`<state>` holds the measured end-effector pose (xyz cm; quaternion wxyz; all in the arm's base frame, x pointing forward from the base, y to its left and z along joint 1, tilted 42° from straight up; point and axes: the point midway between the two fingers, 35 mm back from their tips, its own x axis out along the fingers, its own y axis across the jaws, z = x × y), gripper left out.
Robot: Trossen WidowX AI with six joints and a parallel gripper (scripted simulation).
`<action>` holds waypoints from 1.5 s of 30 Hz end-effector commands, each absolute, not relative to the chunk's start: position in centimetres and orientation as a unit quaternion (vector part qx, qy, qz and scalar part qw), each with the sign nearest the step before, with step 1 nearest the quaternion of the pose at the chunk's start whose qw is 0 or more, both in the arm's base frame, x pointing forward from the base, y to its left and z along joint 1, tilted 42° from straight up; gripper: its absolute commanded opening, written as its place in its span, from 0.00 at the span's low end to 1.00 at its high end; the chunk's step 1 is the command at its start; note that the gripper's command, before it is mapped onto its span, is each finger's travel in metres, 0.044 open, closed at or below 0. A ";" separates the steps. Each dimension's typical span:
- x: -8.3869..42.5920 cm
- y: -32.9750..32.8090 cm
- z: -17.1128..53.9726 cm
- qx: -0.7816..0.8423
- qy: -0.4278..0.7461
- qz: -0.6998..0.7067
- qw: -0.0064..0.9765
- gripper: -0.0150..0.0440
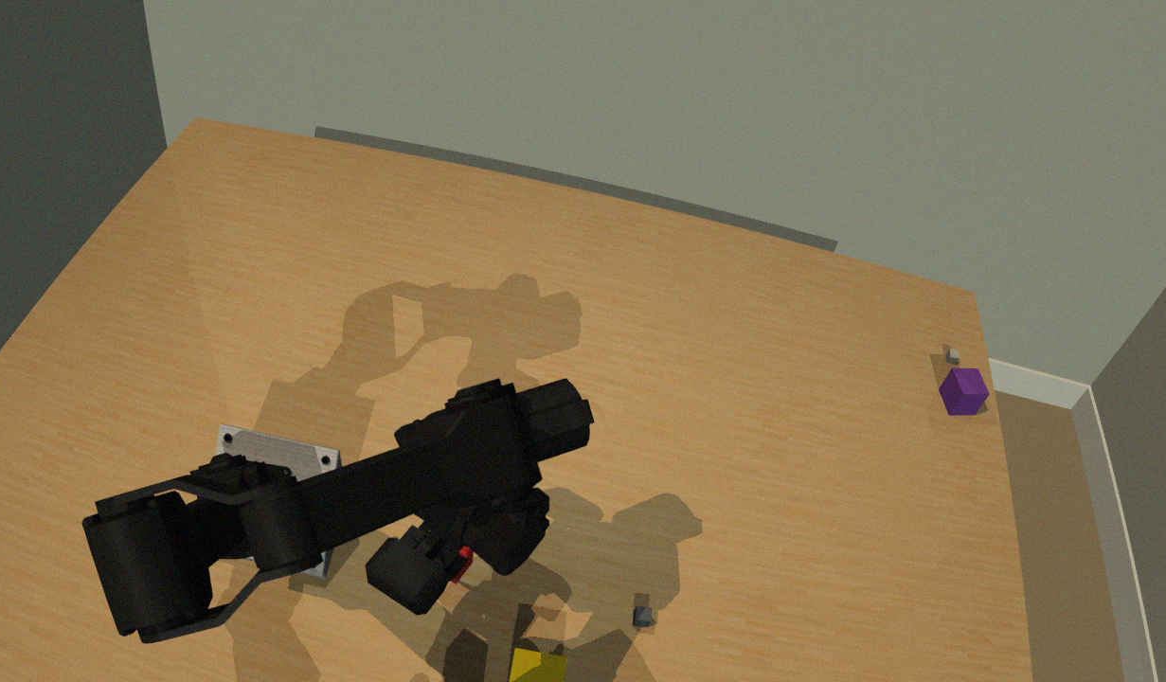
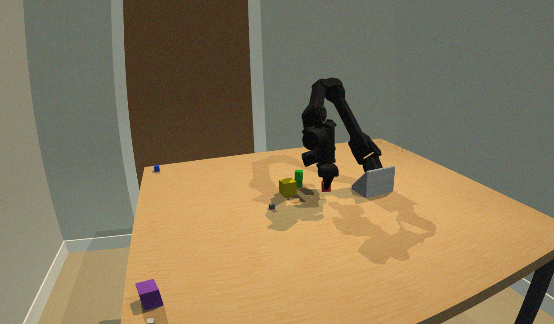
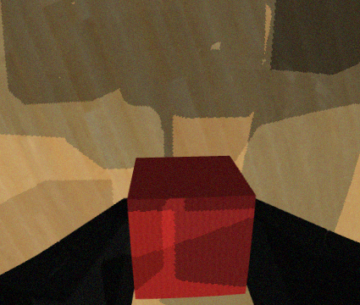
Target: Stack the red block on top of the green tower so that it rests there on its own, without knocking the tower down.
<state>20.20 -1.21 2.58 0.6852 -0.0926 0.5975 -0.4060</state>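
Observation:
The red block [image 1: 465, 556] [image 2: 322, 186] [image 3: 192, 241] sits between the fingers of my gripper [image 1: 457, 565] [image 2: 327, 186] [image 3: 185, 212], which is shut on it with a finger against each side. The block appears to hang a little above the table. The green tower [image 2: 298, 177] stands upright on the table to the left of my gripper in the exterior view, its lower left edge close behind the yellow block. The tower does not show in the top view or the wrist view.
The yellow block [image 1: 538, 666] [image 2: 287, 188] stands beside the tower. A small dark cube [image 1: 643, 617] [image 2: 272, 206] lies near it. A purple block [image 1: 962, 391] [image 2: 149, 294] and small grey cube [image 1: 953, 356] [image 2: 150, 321] lie by one edge. A blue cube [image 2: 156, 168] lies at the far left corner.

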 end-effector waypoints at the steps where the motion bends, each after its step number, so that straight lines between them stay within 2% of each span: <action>1: 20.5 0.3 4.3 -0.084 0.593 -0.405 0.690 0.25; 15: 20.7 4.3 8.8 -0.084 0.594 -0.405 0.690 0.25; 26: 20.7 4.4 9.1 -0.084 0.594 -0.404 0.690 0.25; 45: 23.4 -3.0 15.6 -0.079 0.596 -0.397 0.693 0.25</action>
